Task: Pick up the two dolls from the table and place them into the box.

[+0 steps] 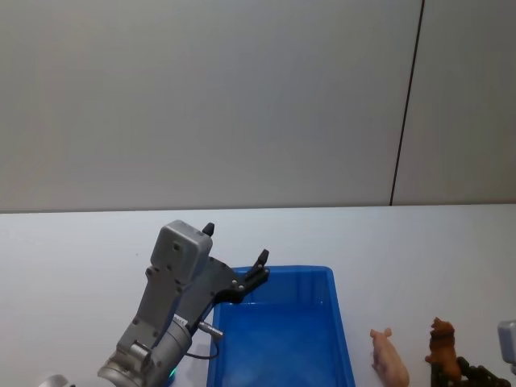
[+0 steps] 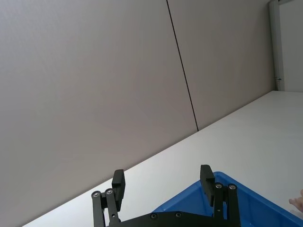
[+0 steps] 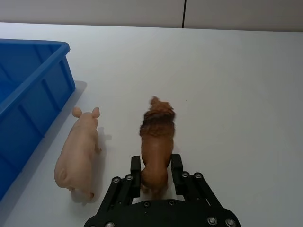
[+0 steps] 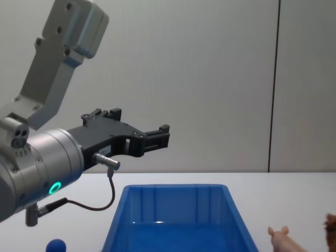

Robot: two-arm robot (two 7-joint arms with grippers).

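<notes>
Where the dolls stand: both are on the white desk (image 1: 81, 242), to the right of the box and outside it.
Reddish-brown doll (image 3: 157, 142): upright on its feet, the farther of the two from the box, head pointing away from the robot.
Pink pig doll (image 3: 78, 151): just beside the brown one and apart from it, between it and the box, facing the same way; near the box's right wall without touching it.
Box (image 3: 42, 85): bright blue bin with sloping walls, sitting in the middle of the desk; nothing can be seen lying in the part of its floor that shows.
Right pincer (image 3: 156, 163): low at the desk, its two black fingers closing on either side of the reddish-brown doll's hindquarters, not yet gripping it, while the doll's feet rest on the desk.
Left pincer (image 2: 162, 176): raised over the box's far left corner, fingers spread apart, holding nothing.
Blue ball (image 4: 56, 245): on the desk to the left of the box, under the left arm.
</notes>
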